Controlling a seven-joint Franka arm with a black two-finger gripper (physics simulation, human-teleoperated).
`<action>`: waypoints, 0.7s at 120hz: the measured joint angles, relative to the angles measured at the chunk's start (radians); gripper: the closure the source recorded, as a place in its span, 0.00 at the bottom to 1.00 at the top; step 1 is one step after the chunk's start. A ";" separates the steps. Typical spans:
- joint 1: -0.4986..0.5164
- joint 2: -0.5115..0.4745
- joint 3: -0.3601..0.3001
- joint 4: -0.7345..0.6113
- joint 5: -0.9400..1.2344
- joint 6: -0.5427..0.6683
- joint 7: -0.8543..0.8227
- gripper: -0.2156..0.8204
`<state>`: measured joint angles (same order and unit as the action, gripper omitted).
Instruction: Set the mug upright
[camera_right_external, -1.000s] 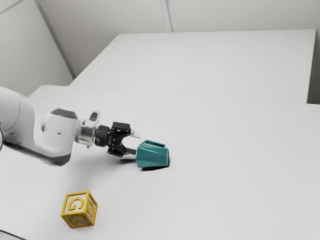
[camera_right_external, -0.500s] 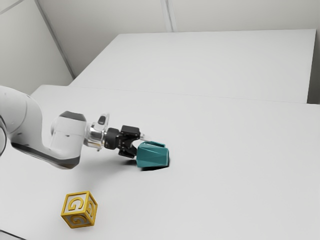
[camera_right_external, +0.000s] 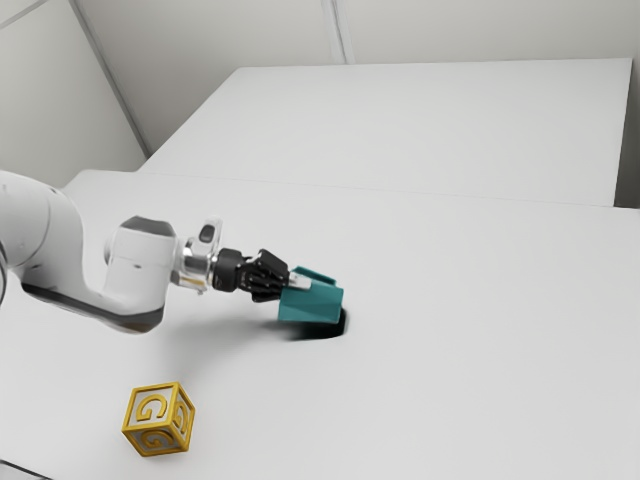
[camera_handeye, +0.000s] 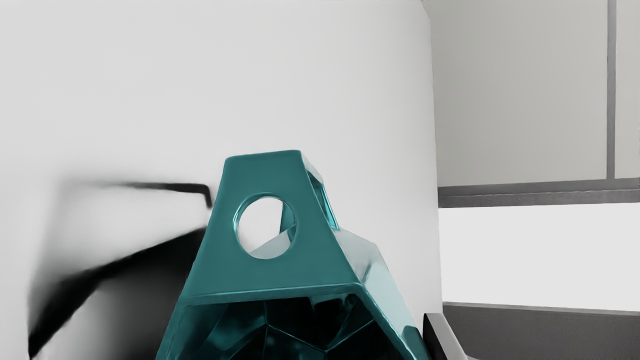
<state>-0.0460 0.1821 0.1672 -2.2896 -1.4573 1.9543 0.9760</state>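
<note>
The teal mug (camera_right_external: 312, 302) is on its side and slightly tilted, raised off the table with its dark shadow below it. Its base points to the exterior view's right, and its handle is on the upper side. At the mouth end, my gripper (camera_right_external: 292, 282) is shut on the mug's body. The wrist view looks at the open mouth of the mug (camera_handeye: 270, 280) and the handle with its round hole. There one finger of the gripper (camera_handeye: 442, 340) lies against the mug's outer wall; the mug hides the other.
A yellow-framed letter block (camera_right_external: 159, 420) sits on the white table (camera_right_external: 450, 370), nearer the exterior view's bottom and well apart from the mug. Behind the table stands a raised white surface (camera_right_external: 400, 130), with pale walls beyond.
My gripper moved toward the exterior view's right, turned and took hold of the mug. The mug rose from the table and tilted a little, and its shadow came apart from it.
</note>
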 joint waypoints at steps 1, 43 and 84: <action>0.000 -0.001 0.000 0.000 0.000 0.000 0.000 0.92; 0.003 -0.016 -0.017 0.445 0.601 0.009 -0.139 0.95; -0.002 0.199 -0.066 0.705 1.414 0.028 -0.468 0.96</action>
<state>-0.0480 0.3806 0.1015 -1.5848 -0.0437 1.9825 0.5084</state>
